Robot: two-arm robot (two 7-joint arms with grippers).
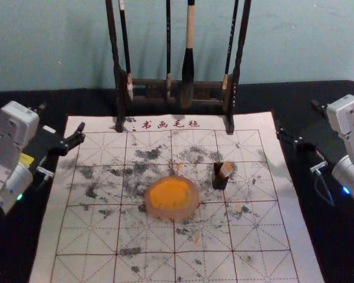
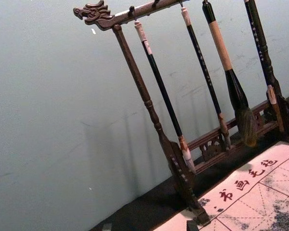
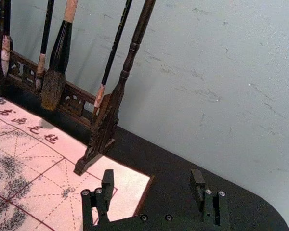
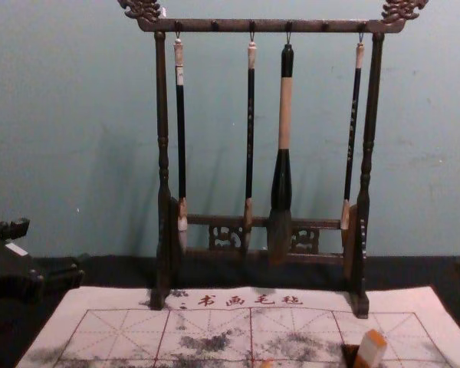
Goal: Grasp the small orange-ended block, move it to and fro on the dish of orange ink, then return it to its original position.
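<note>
In the head view, my left gripper point(image 1: 61, 120) stands open beyond the mat's left edge, and my right gripper point(image 1: 297, 120) beyond its right edge. Both hold nothing. The left wrist view has the left gripper's point(image 2: 150, 226) tips apart; in the right wrist view the right gripper point(image 3: 152, 179) is wide apart. The small block point(image 1: 226, 170), pale with an orange end, leans upward at a small black holder point(image 1: 219, 181), right of the round dish point(image 1: 194, 207) with orange ink. The chest view has the block point(image 4: 370, 349) tilted, orange end up.
A dark wooden brush rack point(image 1: 148, 88) with several hanging brushes stands at the mat's far edge, before the wall. The ink-stained white mat point(image 1: 147, 265) with red grid lines lies on a black table point(image 3: 168, 168).
</note>
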